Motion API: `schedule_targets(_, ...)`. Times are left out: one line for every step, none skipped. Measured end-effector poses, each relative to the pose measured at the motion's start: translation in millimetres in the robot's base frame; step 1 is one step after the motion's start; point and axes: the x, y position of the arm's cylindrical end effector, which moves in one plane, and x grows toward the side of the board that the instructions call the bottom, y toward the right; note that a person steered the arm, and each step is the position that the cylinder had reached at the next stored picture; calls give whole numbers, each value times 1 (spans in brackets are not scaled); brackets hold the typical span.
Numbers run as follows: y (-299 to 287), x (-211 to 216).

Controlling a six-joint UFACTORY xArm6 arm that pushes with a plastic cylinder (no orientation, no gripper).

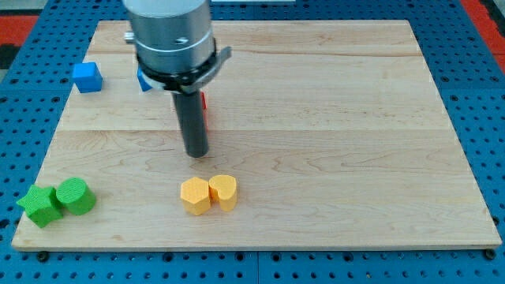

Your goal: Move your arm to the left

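My tip (196,153) ends the dark rod below the grey arm body, left of the board's middle. It stands behind the two yellow blocks and touches no block. A yellow hexagon block (194,196) and a yellow heart-like block (223,192) sit side by side, touching, near the view's bottom. A red block (203,110) is mostly hidden behind the rod. A blue cube (87,76) lies at the upper left. Another blue block (144,80) is mostly hidden by the arm body.
A green star-like block (39,206) and a green cylinder (75,196) touch at the board's bottom left corner. The wooden board (355,142) lies on a blue perforated table (481,95).
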Motion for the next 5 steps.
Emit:
schedule_targets(-39,0)
schedule_targets(-39,0)
schedule_targets(-58,0)
schedule_targets(-149,-2)
schedule_targets(-207,-3)
